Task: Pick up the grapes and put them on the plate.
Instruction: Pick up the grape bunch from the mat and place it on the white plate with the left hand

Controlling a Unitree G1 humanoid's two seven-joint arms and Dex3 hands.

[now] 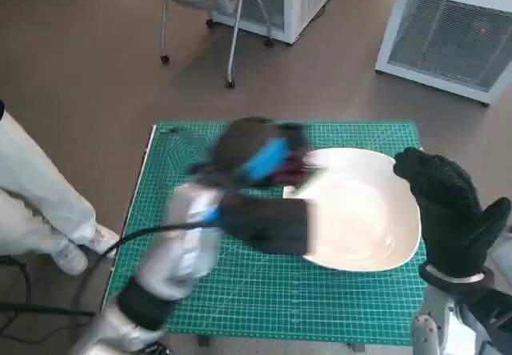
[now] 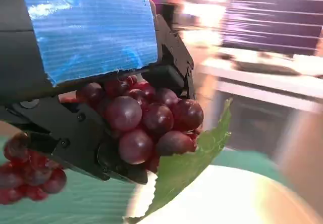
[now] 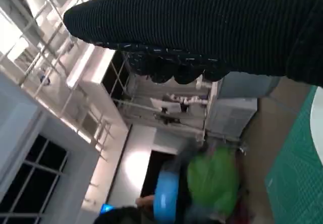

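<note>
My left hand [image 1: 264, 159] is motion-blurred above the left rim of the white plate [image 1: 360, 211] and grips a bunch of dark red grapes [image 1: 298, 163]. Up close, the grapes [image 2: 146, 118] sit between the black fingers [image 2: 75, 133] with a green leaf [image 2: 186, 163] hanging below, over the plate [image 2: 227, 199]. A second cluster of the bunch [image 2: 30, 171] dangles beside the hand. My gloved right hand [image 1: 452, 211] stands upright at the plate's right edge, holding nothing. The right wrist view shows the glove [image 3: 212, 27] and, far off and blurred, the leaf [image 3: 212, 183].
The plate lies on a green cutting mat [image 1: 240, 291] that covers the small table. A person's pale trouser legs and shoes [image 1: 40, 203] are at the left. A wheeled chair [image 1: 200, 3] and white cabinets [image 1: 456, 35] stand on the floor beyond.
</note>
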